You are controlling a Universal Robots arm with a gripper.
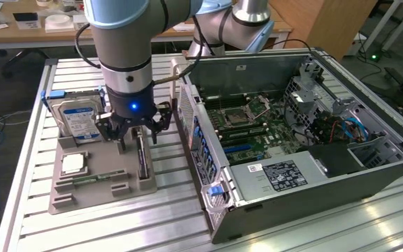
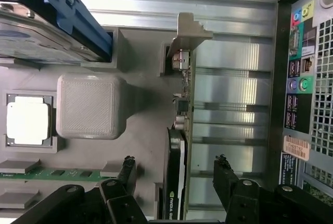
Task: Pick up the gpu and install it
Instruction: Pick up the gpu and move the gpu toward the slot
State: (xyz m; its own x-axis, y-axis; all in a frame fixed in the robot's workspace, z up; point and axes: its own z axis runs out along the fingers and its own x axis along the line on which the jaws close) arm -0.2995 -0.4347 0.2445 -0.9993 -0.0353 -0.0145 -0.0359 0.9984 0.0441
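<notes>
Table (image 1: 173, 220): a slatted aluminium top is seen carrying the whole set-up.
Computer case (image 1: 293, 210): laid open on the exterior view's right, its motherboard is exposed and its port panel is turned toward the tray.
Arm (image 1: 121, 31): it is pictured reaching down over the tray from above.
Tray (image 1: 93, 157): a grey moulded holder is set just beside the case, on the exterior view's left.
Hard drive (image 1: 75, 119): a silver unit with a blue label is propped upright at the tray's far end.
Gpu, place (image 1: 142, 157): it is seated in a slot along the tray edge nearest the case.
Gpu, axis (image 2: 174, 182): it is stood on its long edge, its length run parallel with the port panel; the silver bracket (image 2: 190, 31) is pointed toward the hard-drive end.
Gpu, look: seen edge-on, a thin card is shown with a black shroud, a green-and-white logo, and small parts along a green board.
Gripper (image 1: 138, 140) (image 2: 175, 164): its black fingers are spread wide, one either side of the card, clear of it; nothing is held.
Processor (image 2: 27, 120): it is laid flat in a square pocket.
Memory stick (image 2: 52, 173): a narrow green strip is laid in its groove.
</notes>
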